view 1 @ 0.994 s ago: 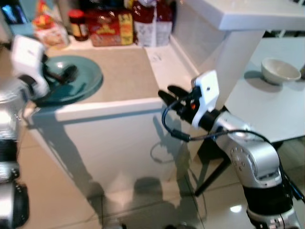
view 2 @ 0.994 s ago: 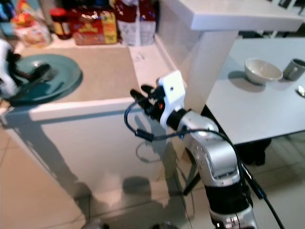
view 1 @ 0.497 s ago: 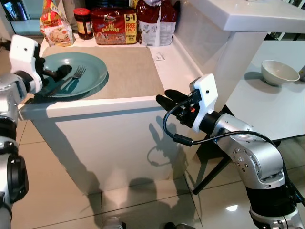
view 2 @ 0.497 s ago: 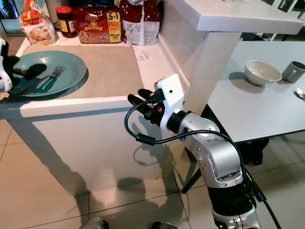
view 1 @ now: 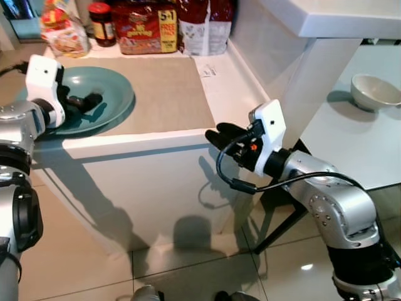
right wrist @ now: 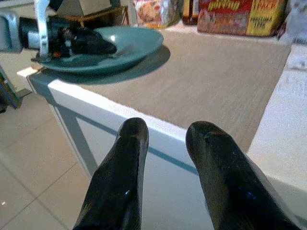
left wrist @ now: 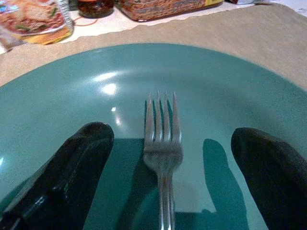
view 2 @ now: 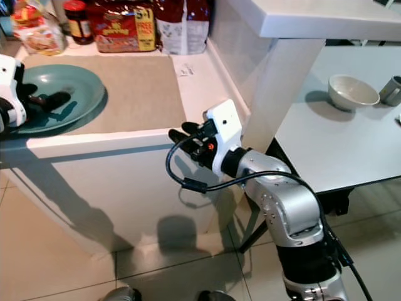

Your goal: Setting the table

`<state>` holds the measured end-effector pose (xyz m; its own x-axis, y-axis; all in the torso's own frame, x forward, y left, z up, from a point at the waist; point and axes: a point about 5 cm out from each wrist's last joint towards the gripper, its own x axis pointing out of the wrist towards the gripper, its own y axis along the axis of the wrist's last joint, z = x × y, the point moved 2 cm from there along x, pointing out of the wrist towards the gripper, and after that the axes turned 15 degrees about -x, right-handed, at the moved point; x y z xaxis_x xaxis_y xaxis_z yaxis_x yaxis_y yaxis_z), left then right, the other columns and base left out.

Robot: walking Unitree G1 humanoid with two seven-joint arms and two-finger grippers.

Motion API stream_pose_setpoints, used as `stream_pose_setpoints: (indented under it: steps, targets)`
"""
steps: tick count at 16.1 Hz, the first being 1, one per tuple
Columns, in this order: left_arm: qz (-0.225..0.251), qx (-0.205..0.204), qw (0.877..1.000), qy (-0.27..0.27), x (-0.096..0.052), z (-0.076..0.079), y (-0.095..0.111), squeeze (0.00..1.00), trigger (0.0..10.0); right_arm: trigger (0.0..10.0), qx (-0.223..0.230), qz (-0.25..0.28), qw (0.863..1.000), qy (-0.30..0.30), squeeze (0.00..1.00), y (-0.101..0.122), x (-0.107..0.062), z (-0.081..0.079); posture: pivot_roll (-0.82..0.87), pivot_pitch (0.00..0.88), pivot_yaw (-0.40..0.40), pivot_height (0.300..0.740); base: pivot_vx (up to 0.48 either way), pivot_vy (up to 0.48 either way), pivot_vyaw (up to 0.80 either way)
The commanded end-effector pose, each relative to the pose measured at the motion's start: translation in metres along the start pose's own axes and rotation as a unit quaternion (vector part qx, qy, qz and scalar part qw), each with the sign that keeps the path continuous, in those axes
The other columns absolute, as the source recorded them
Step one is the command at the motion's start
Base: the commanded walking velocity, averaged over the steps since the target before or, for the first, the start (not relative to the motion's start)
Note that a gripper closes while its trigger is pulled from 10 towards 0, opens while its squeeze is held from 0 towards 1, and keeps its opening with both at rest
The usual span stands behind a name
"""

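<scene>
Left gripper (left wrist: 165,143): fingers spread wide over the teal plate (left wrist: 225,81), one finger on each side of the fork (left wrist: 162,143), neither touching it. The fork lies on the plate between the fingers, tines pointing away from the wrist; its handle is cut off at the frame edge.

Right gripper (right wrist: 165,143): held in front of the counter's near edge, level with it; fingers a narrow gap apart, holding nothing. Their bases run out of frame.

Counter (view 1: 225,94): white, carrying a beige mat (view 1: 166,88) under the plate's far side.

Beyond the left gripper, along the counter's back: a red packet (view 1: 141,28) marked "5+1", other print too blurred to read; a red-lidded jar (view 1: 100,24); a pictured food pouch (view 1: 62,34), label illegible; a dark red and white bag (view 1: 203,25), top cut off.

To the right of the right gripper: a grey table (view 2: 351,138) with a white bowl (view 2: 353,92) and a grey mug (view 2: 393,91), partly cut off.
</scene>
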<state>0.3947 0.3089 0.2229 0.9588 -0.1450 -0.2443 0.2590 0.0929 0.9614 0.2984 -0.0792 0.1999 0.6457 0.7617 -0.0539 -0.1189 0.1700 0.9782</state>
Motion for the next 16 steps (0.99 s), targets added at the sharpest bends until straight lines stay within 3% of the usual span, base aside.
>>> stream_pose_setpoints:
  steps: [1, 6, 9, 14, 16]
  targets:
    - [-0.008, 0.007, 1.000, -0.005, 0.001, 0.002, 0.002, 0.00, 10.0, 10.0, -0.003, 0.004, 1.000, 0.012, 0.00, 0.004, -0.004, -0.003, 0.01, 0.085, -0.062, 0.740, 0.000, 0.000, 0.00]
    - [0.001, 0.012, 1.000, 0.012, -0.003, -0.005, 0.009, 0.00, 10.0, 10.0, -0.004, -0.008, 1.000, 0.021, 0.00, 0.002, -0.008, -0.003, 0.00, 0.095, -0.063, 0.740, 0.000, 0.000, 0.00]
    - [0.013, 0.024, 1.000, -0.003, -0.008, -0.006, 0.022, 0.00, 10.0, 10.0, -0.011, -0.016, 0.999, 0.027, 0.00, 0.002, -0.010, -0.002, 0.01, 0.098, -0.064, 0.740, 0.000, 0.000, 0.00]
    - [-0.066, 0.068, 0.995, -0.035, -0.020, -0.014, 0.017, 0.00, 10.0, 10.0, -0.032, -0.045, 0.997, 0.059, 0.00, -0.002, -0.014, -0.004, 0.03, 0.097, -0.072, 0.740, 0.000, 0.000, 0.00]
    - [-0.076, 0.064, 0.994, -0.036, -0.021, -0.014, 0.015, 0.00, 10.0, 10.0, -0.034, -0.050, 0.996, 0.065, 0.00, -0.003, -0.014, -0.005, 0.03, 0.095, -0.071, 0.740, 0.000, 0.000, 0.00]
